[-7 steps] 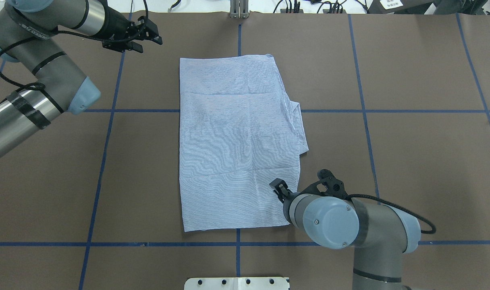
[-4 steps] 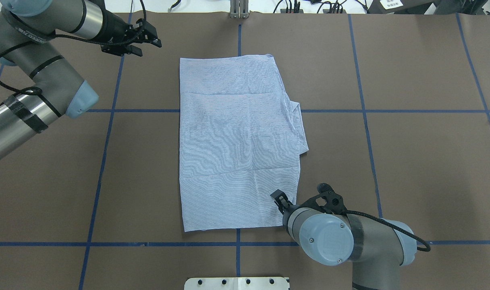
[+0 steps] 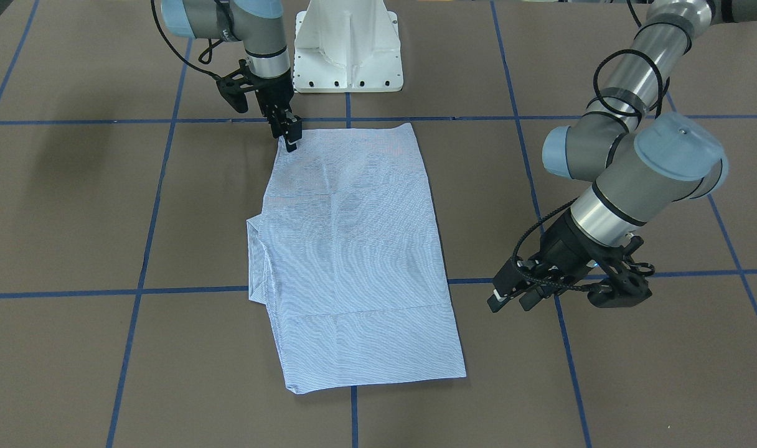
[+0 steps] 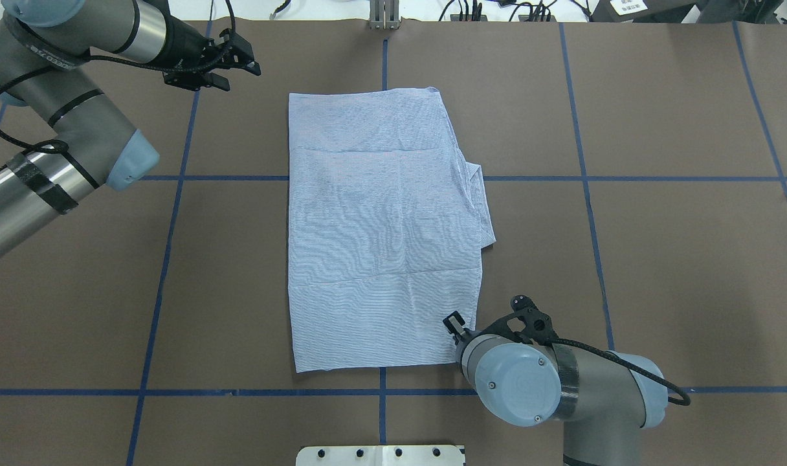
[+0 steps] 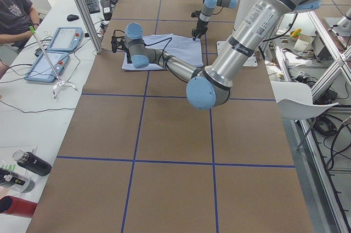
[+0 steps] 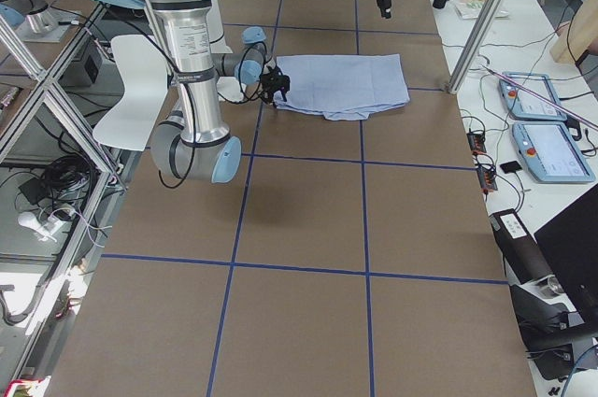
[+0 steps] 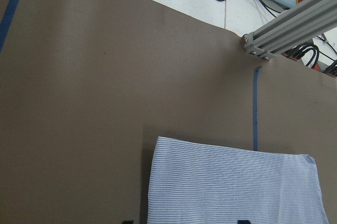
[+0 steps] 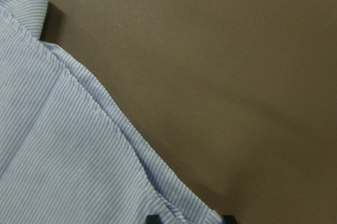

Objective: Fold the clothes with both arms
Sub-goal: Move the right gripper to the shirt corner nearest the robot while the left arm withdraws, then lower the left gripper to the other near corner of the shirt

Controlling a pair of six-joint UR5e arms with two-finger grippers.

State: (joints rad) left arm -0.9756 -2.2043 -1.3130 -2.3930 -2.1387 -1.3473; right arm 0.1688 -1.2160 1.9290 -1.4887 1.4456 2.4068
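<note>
The clothes, one light blue striped shirt, lie folded into a flat rectangle mid-table, with a sleeve fold poking out on its right side. My right gripper is down at the shirt's near right corner. In the right wrist view its two fingertips stand apart, open, with the shirt hem running between them. My left gripper is down part open at bare table, left of the shirt's far left corner. The left wrist view shows that corner ahead, untouched.
Brown table covering with a blue tape grid surrounds the shirt. The white pedestal base stands at the robot's side. A metal post and cables line the far edge. A person sits at a side desk with tablets.
My right gripper has shifted slightly toward the robot along the shirt's right edge, down to the near right corner. The left gripper has barely moved. The shirt lies unchanged.
</note>
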